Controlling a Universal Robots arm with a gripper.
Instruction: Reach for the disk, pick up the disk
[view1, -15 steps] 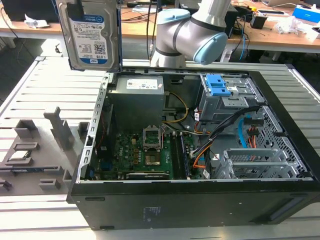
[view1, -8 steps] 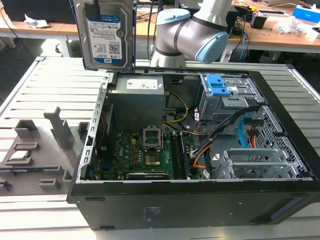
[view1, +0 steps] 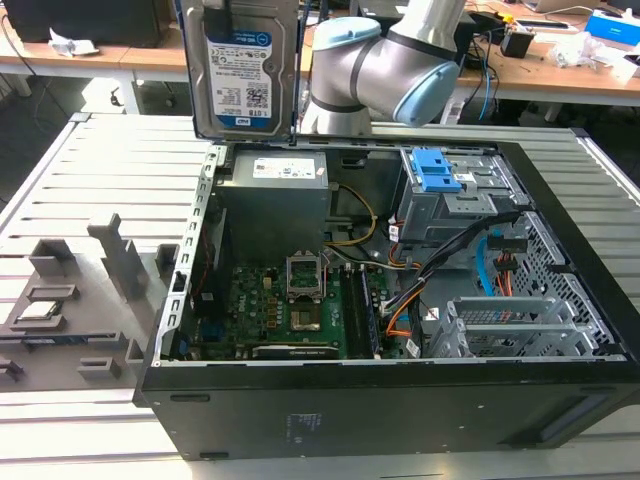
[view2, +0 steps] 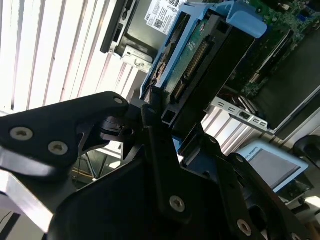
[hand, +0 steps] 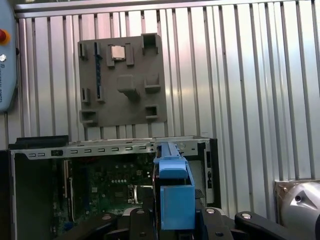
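The gripper (hand: 174, 223) is clamping the disk (view1: 240, 68), its black fingers (hand: 141, 216) closing on either side of the bright blue carrier frame and pressing against it, as the first wrist view is showing; the jaws are standing only as far apart as the frame's thickness. In the exterior view the disk is hanging upright in the air, clear of everything below, with its white-and-blue barcode label facing the camera; it is hovering above the rear corner of the open computer case (view1: 400, 405) on the exterior view's left, over the grey power supply box (view1: 275, 195). In the second wrist view the disk (view2: 200, 52) is appearing edge-on, its connector side turned towards the camera and the blue frame wrapping its edges. The robot arm (view1: 390, 65) is bending behind the case, towards the exterior view's right of the disk. Inside the case the green motherboard (view1: 290, 300) is lying exposed, and the drive cage (view1: 445, 190) with its small blue latches is sitting at the far corner on the exterior view's right. The case is resting on a slatted metal table (view1: 90, 160); a grey fixture plate (view1: 70, 300) is lying beside it on the exterior view's left.
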